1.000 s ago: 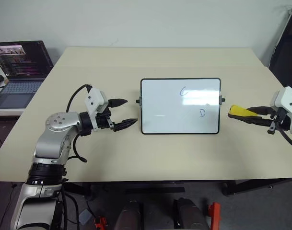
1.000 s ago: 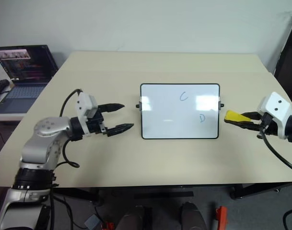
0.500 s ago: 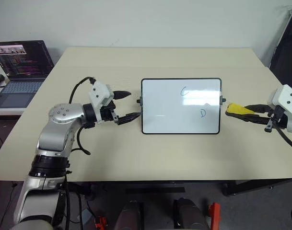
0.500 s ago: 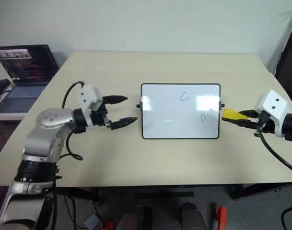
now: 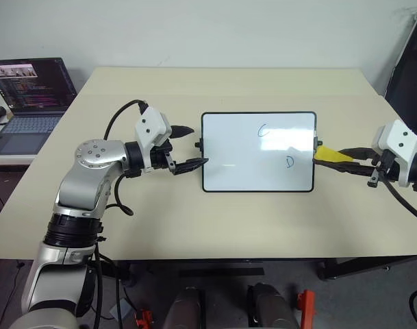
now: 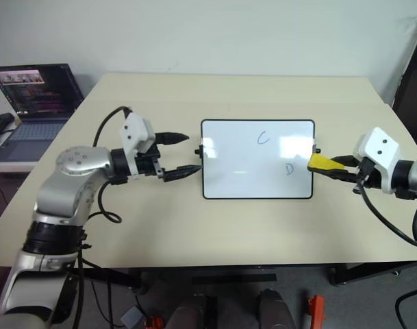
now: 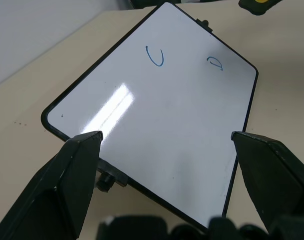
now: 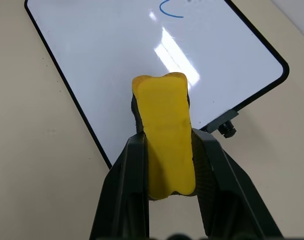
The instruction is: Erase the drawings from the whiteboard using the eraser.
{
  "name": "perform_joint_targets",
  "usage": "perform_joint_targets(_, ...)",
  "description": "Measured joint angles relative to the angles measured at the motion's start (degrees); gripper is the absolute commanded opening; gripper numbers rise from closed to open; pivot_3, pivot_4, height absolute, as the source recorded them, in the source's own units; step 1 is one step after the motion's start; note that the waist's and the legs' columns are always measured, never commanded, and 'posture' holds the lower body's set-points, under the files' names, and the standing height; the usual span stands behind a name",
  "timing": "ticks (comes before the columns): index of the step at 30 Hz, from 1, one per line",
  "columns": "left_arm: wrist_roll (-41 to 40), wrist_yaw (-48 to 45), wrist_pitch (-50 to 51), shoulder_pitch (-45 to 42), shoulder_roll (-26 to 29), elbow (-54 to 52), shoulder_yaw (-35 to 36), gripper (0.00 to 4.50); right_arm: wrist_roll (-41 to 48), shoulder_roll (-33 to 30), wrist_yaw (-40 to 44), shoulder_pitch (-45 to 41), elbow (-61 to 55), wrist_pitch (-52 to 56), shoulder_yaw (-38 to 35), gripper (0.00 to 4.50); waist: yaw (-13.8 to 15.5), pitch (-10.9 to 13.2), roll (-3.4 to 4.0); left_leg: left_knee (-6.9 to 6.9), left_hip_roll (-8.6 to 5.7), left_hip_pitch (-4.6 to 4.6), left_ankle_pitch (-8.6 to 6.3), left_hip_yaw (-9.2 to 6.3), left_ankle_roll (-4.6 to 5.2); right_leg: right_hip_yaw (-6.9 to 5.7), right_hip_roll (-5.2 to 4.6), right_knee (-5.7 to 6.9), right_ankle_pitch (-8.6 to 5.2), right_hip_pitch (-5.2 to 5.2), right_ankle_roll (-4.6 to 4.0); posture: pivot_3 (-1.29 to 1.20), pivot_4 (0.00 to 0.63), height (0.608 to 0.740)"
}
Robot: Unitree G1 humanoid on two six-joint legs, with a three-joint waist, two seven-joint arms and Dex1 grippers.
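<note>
The whiteboard (image 5: 242,154) lies flat in the middle of the table, with a knob (image 5: 199,144) on its left short side. Two blue drawings show on its right half, a "C" (image 5: 263,130) and a "D" (image 5: 289,162). My left gripper (image 5: 197,145) is open at the board's left edge, one finger on each side of the knob. The left wrist view looks between those fingers (image 7: 77,170) across the board (image 7: 156,115). My right gripper (image 5: 337,155) is shut on the yellow eraser (image 5: 326,154), whose tip is at the board's right edge. Seen from the right wrist, the eraser (image 8: 164,130) hangs over the board's corner.
The beige table (image 5: 229,219) has free room in front of and behind the board. An open laptop (image 5: 30,96) stands on a lower surface to the left. A dark object (image 5: 410,62) rises past the table's right far corner.
My left gripper has moved right, up to the board's left edge. My right gripper has carried the eraser left to the board's right edge.
</note>
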Motion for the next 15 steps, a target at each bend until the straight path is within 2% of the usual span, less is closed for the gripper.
perform_joint_targets(5,0.04,-0.10,-0.24,0.85,0.32,-0.06,0.11,4.50,0.08,0.62,-0.13,-1.81,0.29,-0.01,0.10,0.85,-0.10,0.00,0.00,0.00,0.00,0.01,0.00,0.01,0.00,0.01,0.00,0.02,0.00,0.00,-0.01,0.00,0.150,0.740)
perform_joint_targets(9,0.03,-0.17,-0.44,1.71,0.51,-0.41,0.15,4.50,0.65,3.67,-1.84,-6.10,0.55,-0.22,0.11,0.85,-0.14,0.00,0.00,0.01,0.01,0.02,0.00,0.00,0.00,0.00,0.00,0.04,0.01,0.00,-0.01,0.00,0.150,0.740)
perform_joint_targets(12,0.02,-0.21,-0.51,2.35,0.62,-0.64,0.22,4.50,0.66,7.49,-4.42,-10.10,1.61,-0.50,0.32,0.85,-0.07,0.00,0.00,0.02,0.00,0.00,0.00,-0.02,0.00,0.00,0.00,0.03,0.01,0.00,-0.01,0.00,0.150,0.740)
perform_joint_targets(15,-0.01,-0.30,-0.56,2.56,0.92,-0.89,0.19,4.50,-0.16,16.56,-10.46,-15.51,4.03,-2.15,2.04,0.85,-0.52,0.00,0.00,0.01,0.02,0.04,0.01,0.01,-0.01,0.02,0.01,0.07,0.02,-0.01,-0.02,0.00,0.150,0.740)
